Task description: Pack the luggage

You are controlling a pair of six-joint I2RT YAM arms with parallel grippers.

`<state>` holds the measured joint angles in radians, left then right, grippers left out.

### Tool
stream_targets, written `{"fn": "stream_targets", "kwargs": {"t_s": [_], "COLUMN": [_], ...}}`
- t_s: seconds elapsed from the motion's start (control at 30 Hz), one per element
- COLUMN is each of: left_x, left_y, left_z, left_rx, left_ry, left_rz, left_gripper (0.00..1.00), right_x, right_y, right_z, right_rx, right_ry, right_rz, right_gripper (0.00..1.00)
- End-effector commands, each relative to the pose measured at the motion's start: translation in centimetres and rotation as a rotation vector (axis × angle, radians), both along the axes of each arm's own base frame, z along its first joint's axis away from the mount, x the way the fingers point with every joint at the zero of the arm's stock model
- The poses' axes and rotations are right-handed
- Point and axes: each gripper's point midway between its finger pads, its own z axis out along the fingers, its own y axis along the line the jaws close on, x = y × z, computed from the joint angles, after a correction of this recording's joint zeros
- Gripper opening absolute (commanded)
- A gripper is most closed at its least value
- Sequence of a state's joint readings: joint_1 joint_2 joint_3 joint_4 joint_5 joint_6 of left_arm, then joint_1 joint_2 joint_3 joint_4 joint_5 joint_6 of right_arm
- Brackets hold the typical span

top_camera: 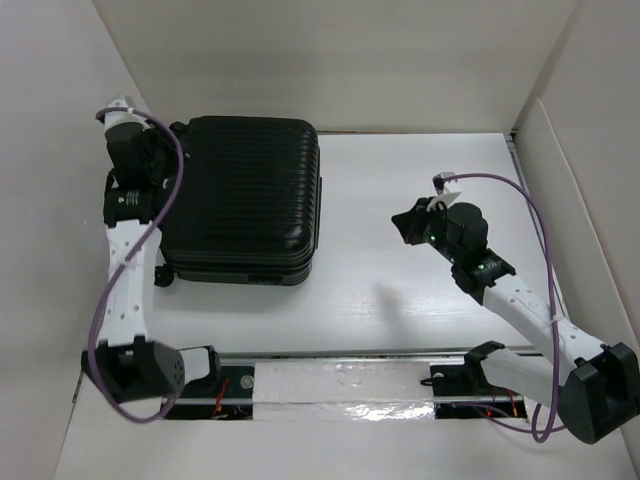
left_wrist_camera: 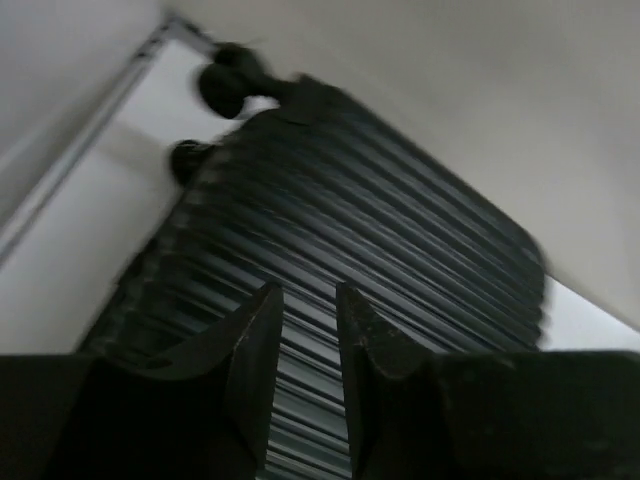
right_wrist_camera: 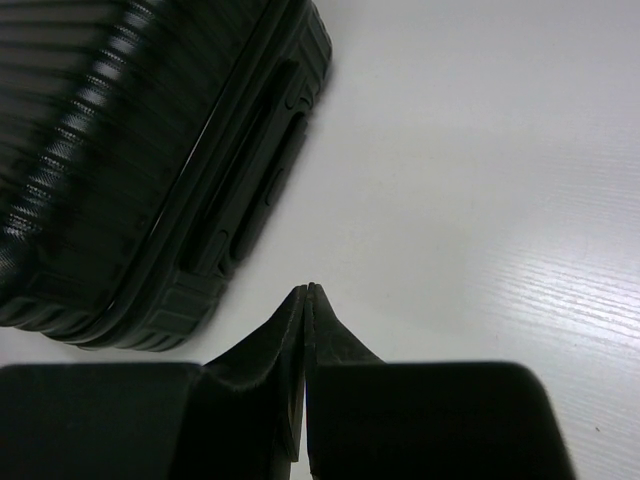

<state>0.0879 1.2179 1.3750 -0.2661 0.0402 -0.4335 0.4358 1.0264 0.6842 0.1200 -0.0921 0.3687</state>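
Two arm bases sit at the 6 o'clock edge of the bench (top_camera: pixel 420 300), with a silvery strip (top_camera: pixel 345 385) lying between them. From the base at 7 o'clock the left arm reaches straight toward 12. Its claw (top_camera: pixel 152 165) is at the luggage's 9 o'clock side. In the left wrist view this claw (left_wrist_camera: pixel 308 295) is slightly spread, and we see ribbed shell through the narrow gap between its fingers (left_wrist_camera: pixel 250 350). We cannot tell whether they touch the shell.

From the base at 5 o'clock the right arm leans toward 11. Its claw (top_camera: pixel 405 222) hangs over bare bench, well apart from the luggage and at its 3 o'clock. In the right wrist view this claw (right_wrist_camera: pixel 306 290) is pressed together, tip against tip, with nothing between. White bench (right_wrist_camera: pixel 480 150) lies below it and the luggage's (right_wrist_camera: pixel 110 150) rounded corner shows at 10 o'clock, with a long recess in its side.

Farther out, the luggage (top_camera: pixel 240 195) lies flat and closed at the bench's 10 o'clock, ribbed shell up. One wheel (top_camera: pixel 160 277) shows at its 7 o'clock corner. In the left wrist view the luggage (left_wrist_camera: pixel 380 230) is blurred, with two wheels (left_wrist_camera: pixel 225 85) at 11 o'clock.
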Motion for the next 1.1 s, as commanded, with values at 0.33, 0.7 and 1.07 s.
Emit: {"fn": "stream_targets", "kwargs": {"t_s": [0.33, 0.7, 1.07], "left_x": [0.2, -2.6, -4.8], "left_y": [17.8, 13.9, -1.5], "left_z": [-10.9, -22.9, -23.4], "left_rx": [0.023, 0.03, -0.065], "left_ry": [0.333, 0.657, 0.519], "left_rz": [0.51, 0.421, 0.065], "left_gripper": [0.02, 0.0, 0.0], "right_x": [0.0, -0.7, 0.1], "right_y": [1.6, 1.2, -3.1], "right_z": [3.7, 4.9, 5.2], "right_rx": [0.03, 0.05, 0.041], "right_ry": [-0.096, -0.126, -0.122], "right_rz": [0.038, 0.026, -0.164], "right_gripper": [0.06, 0.06, 0.11]}}
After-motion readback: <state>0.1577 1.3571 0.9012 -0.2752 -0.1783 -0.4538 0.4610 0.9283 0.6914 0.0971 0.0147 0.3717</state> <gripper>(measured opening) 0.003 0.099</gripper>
